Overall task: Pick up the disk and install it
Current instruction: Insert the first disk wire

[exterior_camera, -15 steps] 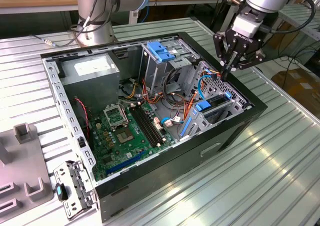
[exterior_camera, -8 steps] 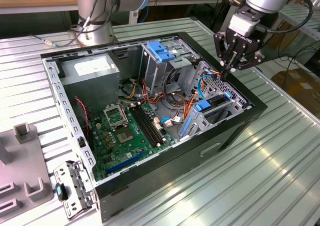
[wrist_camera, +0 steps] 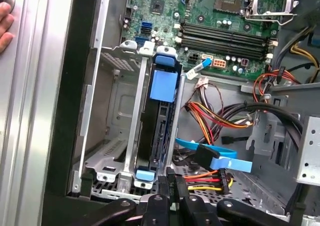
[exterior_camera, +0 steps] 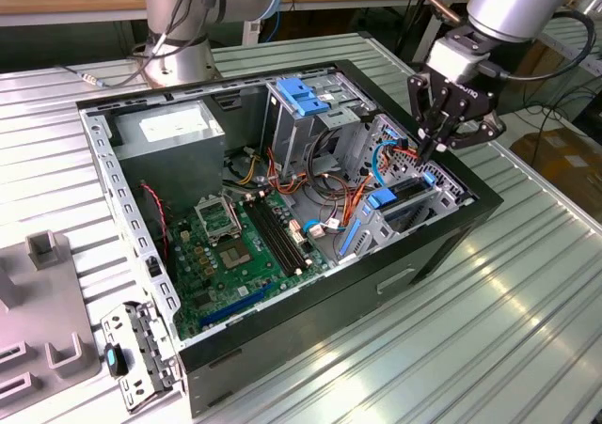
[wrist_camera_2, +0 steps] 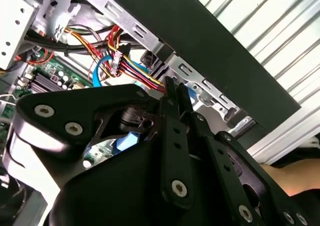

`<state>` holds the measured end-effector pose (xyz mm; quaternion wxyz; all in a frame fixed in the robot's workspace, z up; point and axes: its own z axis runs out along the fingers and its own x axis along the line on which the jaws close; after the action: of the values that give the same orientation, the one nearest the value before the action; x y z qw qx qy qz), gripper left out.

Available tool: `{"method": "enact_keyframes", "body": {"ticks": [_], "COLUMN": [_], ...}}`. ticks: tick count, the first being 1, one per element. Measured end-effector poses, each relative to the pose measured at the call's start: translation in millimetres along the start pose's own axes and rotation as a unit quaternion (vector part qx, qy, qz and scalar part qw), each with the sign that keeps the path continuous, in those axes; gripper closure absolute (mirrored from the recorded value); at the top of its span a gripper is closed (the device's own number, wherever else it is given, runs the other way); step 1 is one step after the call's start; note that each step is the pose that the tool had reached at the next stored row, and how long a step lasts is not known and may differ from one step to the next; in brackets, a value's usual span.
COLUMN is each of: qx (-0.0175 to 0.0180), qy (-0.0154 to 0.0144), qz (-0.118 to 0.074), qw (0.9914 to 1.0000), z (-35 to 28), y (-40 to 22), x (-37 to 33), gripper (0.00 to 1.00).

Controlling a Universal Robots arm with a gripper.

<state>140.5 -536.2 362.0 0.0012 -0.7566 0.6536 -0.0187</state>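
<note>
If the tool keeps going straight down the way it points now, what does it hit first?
Most likely the bundle of red, yellow and orange cables at the drive bay's end. The tool points at the spot beside the upright dark disk with blue plastic rails, already seated in its slot. Depth is unclear.

One open computer case (exterior_camera: pixel 310 292) sits on one bench (exterior_camera: pixel 489 330), with one motherboard (exterior_camera: pixel 235 255) inside. One disk (wrist_camera: pixel 161 131) stands in its bay, under one gripper (exterior_camera: pixel 435 147). One person's hand (wrist_camera: pixel 5 23) shows.

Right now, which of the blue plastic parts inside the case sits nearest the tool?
The blue clip at the case's edge on the exterior view's right, directly under the tool; the blue cage top and blue tab lie farther off.
</note>
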Motion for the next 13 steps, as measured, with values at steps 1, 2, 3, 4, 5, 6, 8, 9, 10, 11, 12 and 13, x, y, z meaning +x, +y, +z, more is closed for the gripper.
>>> {"method": "enact_keyframes", "body": {"ticks": [1, 2, 3, 4, 5, 6, 8, 9, 10, 11, 12, 13], "qx": [-0.0001, -0.0002, -0.0002, -0.0002, -0.0002, -0.0002, -0.0002, -0.0002, -0.0002, -0.0002, -0.0002, -0.0002], "qy": [0.0001, 0.0, 0.0, 0.0, 0.0, 0.0001, 0.0, 0.0, 0.0001, 0.0002, 0.0001, 0.0001], "qz": [0.004, 0.005, 0.005, 0.005, 0.005, 0.005, 0.005, 0.005, 0.005, 0.005, 0.005, 0.005], "qw": [0.99999, 0.99999, 0.99999, 0.99999, 0.99999, 0.99999, 0.99999, 0.99999, 0.99999, 0.99999, 0.99999, 0.99999], "z": [0.3, 0.8, 1.1, 1.3, 1.4, 1.6, 1.9, 2.1, 2.0, 1.9, 2.0, 2.0], "y": [0.3, 1.9, 3.8, 6.7, 9.0, 10.6, 13.0, 13.5, 13.7, 13.7, 13.7, 13.7], "x": [0.0, -0.1, -0.2, -0.5, -0.9, -1.1, -1.3, -1.3, -1.3, -1.4, -1.4, -1.4], "gripper": [0.83, 0.83, 0.83, 0.83, 0.83, 0.83, 0.83, 0.83, 0.83, 0.83, 0.83, 0.83]}}
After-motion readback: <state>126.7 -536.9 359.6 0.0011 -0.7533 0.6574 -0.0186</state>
